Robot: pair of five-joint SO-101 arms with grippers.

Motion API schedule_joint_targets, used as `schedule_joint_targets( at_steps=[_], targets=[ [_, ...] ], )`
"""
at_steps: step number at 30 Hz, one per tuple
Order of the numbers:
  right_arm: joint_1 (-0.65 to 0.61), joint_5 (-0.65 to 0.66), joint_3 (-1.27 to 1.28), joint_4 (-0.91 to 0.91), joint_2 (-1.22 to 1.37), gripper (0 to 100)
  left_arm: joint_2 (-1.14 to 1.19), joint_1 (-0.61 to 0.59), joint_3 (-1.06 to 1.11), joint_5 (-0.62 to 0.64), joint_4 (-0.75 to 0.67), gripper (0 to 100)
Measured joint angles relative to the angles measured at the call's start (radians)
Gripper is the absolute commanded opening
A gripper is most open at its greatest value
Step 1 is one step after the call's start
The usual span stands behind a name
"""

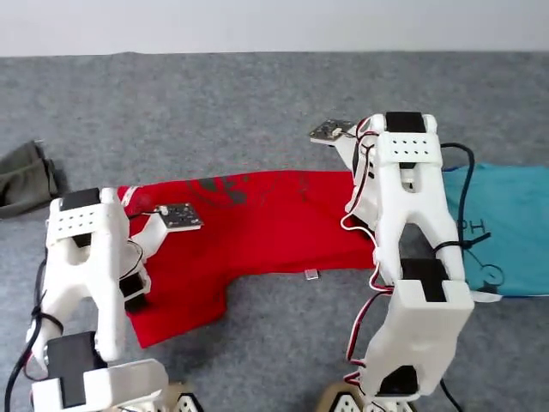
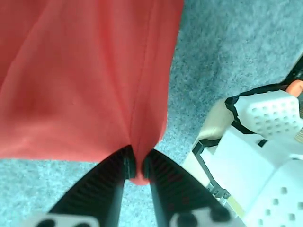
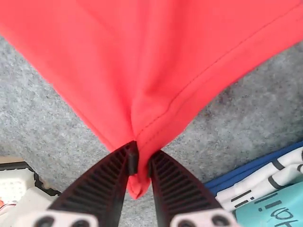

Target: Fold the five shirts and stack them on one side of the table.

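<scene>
The red shirt [image 1: 257, 227] lies spread on the table [image 1: 257, 103]. The left gripper [image 2: 137, 168] is clamped on one edge, the right gripper [image 3: 138, 163] on a hem. I'd lift both evenly, cloth taut, so the fold lands square.

Table cover [image 1: 214, 103]: grey, speckled, felt-like material spread across the whole worktop.
Back strip [image 1: 257, 26]: a plain pale band, perhaps a wall, running along the far edge of the table cover.
Small scrap [image 1: 310, 275]: a tiny pale rectangle lying on the grey surface, too small to identify.
</scene>
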Motion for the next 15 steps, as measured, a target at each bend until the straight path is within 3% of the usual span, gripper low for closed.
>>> schedule_joint_targets(
  at_steps=[8, 15],
  targets=[
    [0.0, -0.018, 0.0, 0.0, 0.0, 20.3, 0.0, -0.06, 0.002, -0.014, 0.0, 10],
    [0.0, -0.086, 0.002, 0.0, -0.011, 21.4, 0.0, -0.094, 0.002, -0.014, 0.0, 11]
  ],
)
